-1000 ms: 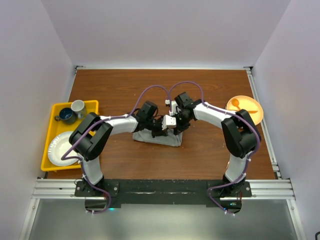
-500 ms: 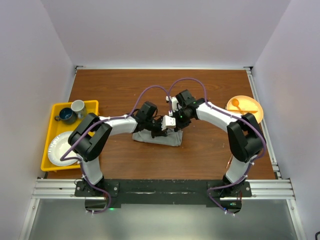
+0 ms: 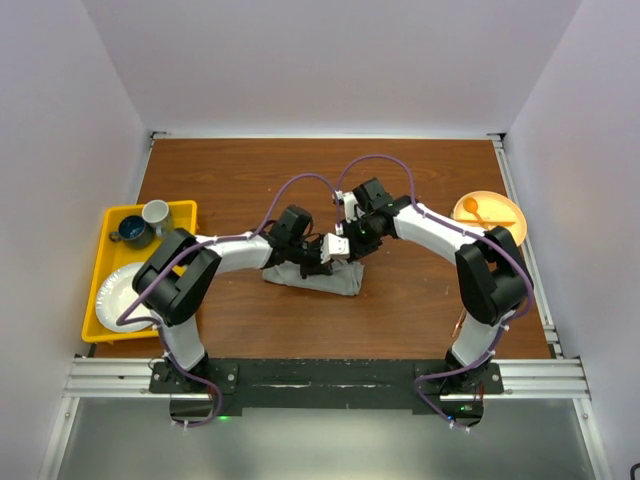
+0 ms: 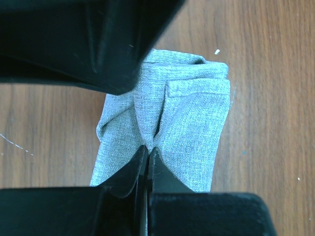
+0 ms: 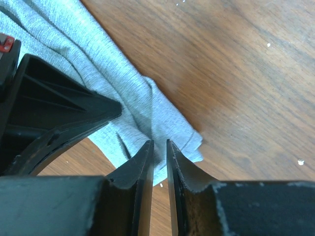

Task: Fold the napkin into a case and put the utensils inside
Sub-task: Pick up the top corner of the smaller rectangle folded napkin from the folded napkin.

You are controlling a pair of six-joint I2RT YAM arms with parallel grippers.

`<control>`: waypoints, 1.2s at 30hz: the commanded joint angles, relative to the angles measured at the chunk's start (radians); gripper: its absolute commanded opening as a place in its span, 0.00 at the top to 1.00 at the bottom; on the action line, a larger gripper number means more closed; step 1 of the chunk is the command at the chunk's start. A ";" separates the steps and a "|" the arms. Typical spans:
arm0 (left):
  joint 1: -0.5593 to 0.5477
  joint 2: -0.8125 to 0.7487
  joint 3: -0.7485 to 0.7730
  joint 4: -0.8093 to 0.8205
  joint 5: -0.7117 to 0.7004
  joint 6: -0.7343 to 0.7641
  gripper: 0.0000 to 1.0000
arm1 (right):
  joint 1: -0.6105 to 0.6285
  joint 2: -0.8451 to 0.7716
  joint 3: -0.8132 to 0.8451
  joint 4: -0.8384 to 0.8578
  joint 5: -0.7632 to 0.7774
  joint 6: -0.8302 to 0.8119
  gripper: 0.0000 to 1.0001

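Jaws at rumpled, layered grey napkin [image 4: 187, 118]

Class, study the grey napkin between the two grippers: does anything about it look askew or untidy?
Yes. The napkin is rumpled rather than flat: the left gripper pinches it into a ridge, its layers are uneven, and it lies slightly slanted on the table.

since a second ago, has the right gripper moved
Yes, slightly: the right gripper has risen and opened a little, staying over the napkin.
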 commanded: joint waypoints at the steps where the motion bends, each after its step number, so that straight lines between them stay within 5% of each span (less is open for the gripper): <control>1: -0.004 -0.046 -0.024 0.009 0.007 0.030 1.00 | -0.010 -0.053 0.038 0.024 -0.029 0.015 0.79; 22: -0.047 -0.092 -0.103 0.118 -0.068 0.055 1.00 | 0.028 0.003 0.009 -0.034 -0.102 -0.062 0.94; 36: -0.047 -0.087 -0.110 0.132 -0.076 0.026 1.00 | 0.073 0.012 -0.028 -0.019 0.016 -0.028 0.66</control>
